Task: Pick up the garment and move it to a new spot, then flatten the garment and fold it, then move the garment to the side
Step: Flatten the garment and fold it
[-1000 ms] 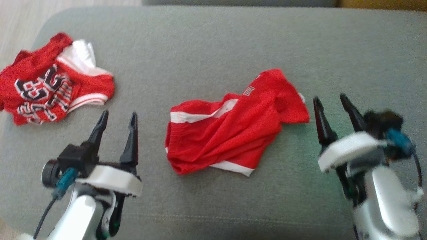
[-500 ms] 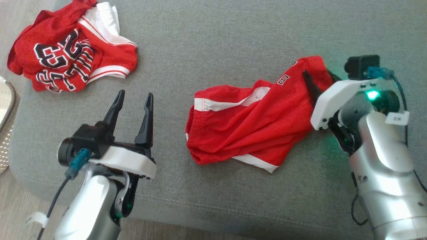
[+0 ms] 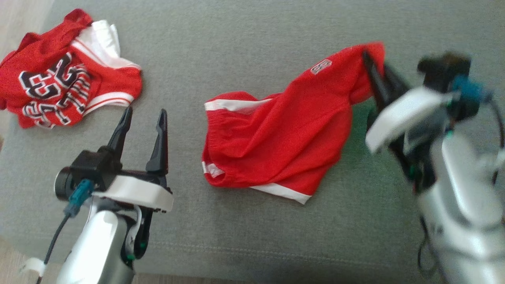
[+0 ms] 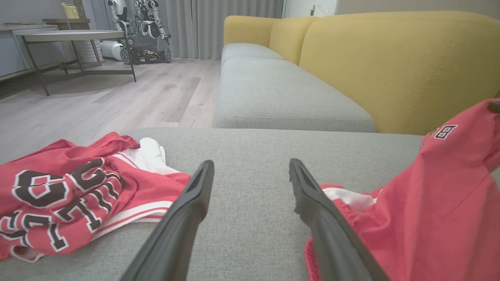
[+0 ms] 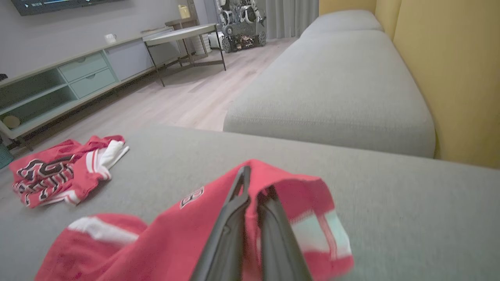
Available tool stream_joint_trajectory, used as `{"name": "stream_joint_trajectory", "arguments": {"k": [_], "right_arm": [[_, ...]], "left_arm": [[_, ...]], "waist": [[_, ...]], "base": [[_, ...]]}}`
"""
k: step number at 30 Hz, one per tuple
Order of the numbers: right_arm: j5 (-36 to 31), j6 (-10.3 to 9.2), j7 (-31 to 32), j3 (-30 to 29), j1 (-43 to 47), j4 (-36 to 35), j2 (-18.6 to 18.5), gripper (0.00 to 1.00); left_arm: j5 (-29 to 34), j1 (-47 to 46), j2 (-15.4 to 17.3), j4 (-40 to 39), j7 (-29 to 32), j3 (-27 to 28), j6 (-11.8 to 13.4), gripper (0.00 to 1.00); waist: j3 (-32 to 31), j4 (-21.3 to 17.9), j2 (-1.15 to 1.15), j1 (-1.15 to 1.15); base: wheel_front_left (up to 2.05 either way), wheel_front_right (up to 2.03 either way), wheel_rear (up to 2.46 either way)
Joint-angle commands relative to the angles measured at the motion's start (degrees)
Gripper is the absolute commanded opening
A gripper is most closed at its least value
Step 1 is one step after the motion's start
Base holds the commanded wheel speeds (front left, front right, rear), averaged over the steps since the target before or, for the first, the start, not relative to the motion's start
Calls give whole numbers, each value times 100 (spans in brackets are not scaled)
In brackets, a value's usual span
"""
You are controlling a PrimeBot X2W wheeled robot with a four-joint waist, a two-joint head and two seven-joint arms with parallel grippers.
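Shorts (image 3: pixel 276 150): corner pinched and raised in closed right gripper (image 3: pixel 375 63); left gripper (image 3: pixel 145 112) wide, empty. Relocating, flattening, folding outstanding.

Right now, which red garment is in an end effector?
The plain red shorts with white trim, corner pinched in the right end effector; the numbered jersey lies untouched at left.

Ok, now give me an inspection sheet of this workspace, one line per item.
Surface: grey fabric cushion, flat.
Job's things: red shorts, crumpled, one corner lifted off the cushion.
Clutter: red basketball jersey, crumpled at the far left.
Grippers: left gripper open above the cushion, touching nothing; right gripper shut on the shorts' raised corner.
Cables: black cable hanging from the left wrist.
Surroundings: yellow sofa back, wooden floor, table.
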Motion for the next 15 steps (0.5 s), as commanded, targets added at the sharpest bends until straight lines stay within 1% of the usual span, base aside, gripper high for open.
{"name": "stream_joint_trajectory", "arguments": {"k": [1, 4, 7, 11, 15], "right_arm": [[30, -4, -14, 133, 366, -320, 3, 0], [8, -4, 193, 151, 1140, -790, 26, 0], [-55, -4, 394, 48, 1845, -1074, 142, 0], [-143, -4, 554, -103, 2501, -1190, 323, 0], [-283, -4, 617, -238, 2887, -1210, 460, 0]], "left_arm": [[49, -60, 107, -192, -69, 252, -16, 100], [68, 12, 111, -203, -69, 284, -29, 100], [77, 54, 129, -206, -69, 312, -47, 100], [68, 77, 125, -194, -70, 312, -75, 100], [66, 100, 131, -166, -70, 299, -80, 100]], "waist": [[-63, -94, 0, 0], [-94, -206, 0, 0], [-103, -306, 0, 0], [-114, -383, 0, 0], [-155, -417, 0, 0]], "base": [[0, 0, 0], [0, 0, 0], [0, 0, 0], [0, 0, 0], [0, 0, 0]]}}
